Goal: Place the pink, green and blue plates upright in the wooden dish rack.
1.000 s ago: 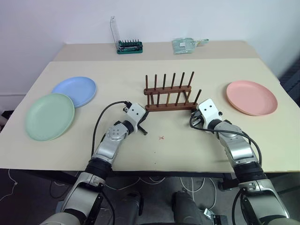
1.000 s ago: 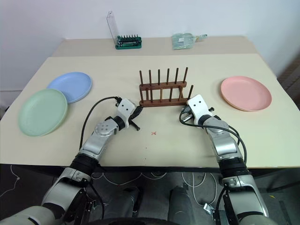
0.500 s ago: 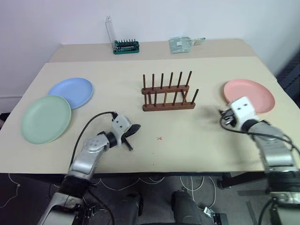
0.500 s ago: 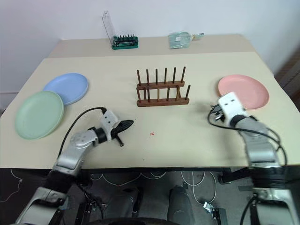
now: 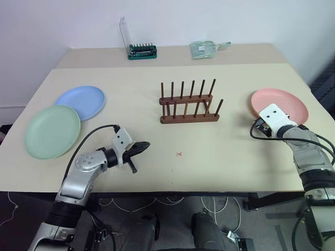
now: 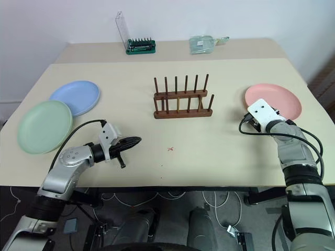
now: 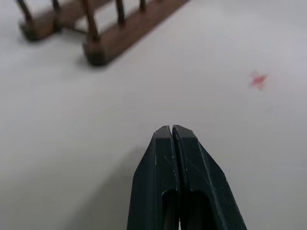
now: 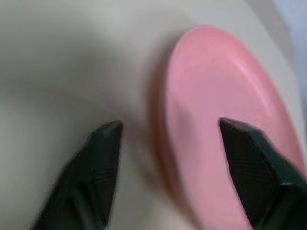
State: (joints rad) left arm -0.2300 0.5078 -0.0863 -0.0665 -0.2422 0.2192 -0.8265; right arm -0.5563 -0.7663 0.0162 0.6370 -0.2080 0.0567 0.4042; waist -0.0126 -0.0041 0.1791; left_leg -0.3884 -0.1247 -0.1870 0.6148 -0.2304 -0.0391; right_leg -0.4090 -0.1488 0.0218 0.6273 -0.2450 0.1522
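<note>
A: Where are the 3 plates against the wooden dish rack (image 5: 189, 102)?

B: Pink plate (image 5: 285, 105) to its right; blue plate (image 5: 81, 101) and green plate (image 5: 52, 130) to its left; all flat.

A: Jaws?

B: Right gripper (image 8: 168, 139) spread astride the pink rim; left gripper (image 7: 171, 130) clenched, empty.

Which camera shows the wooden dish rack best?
The left eye view: the whole dish rack stands mid-table, all pegs visible. The right eye view shows the same. The left wrist view catches two rail ends.
</note>
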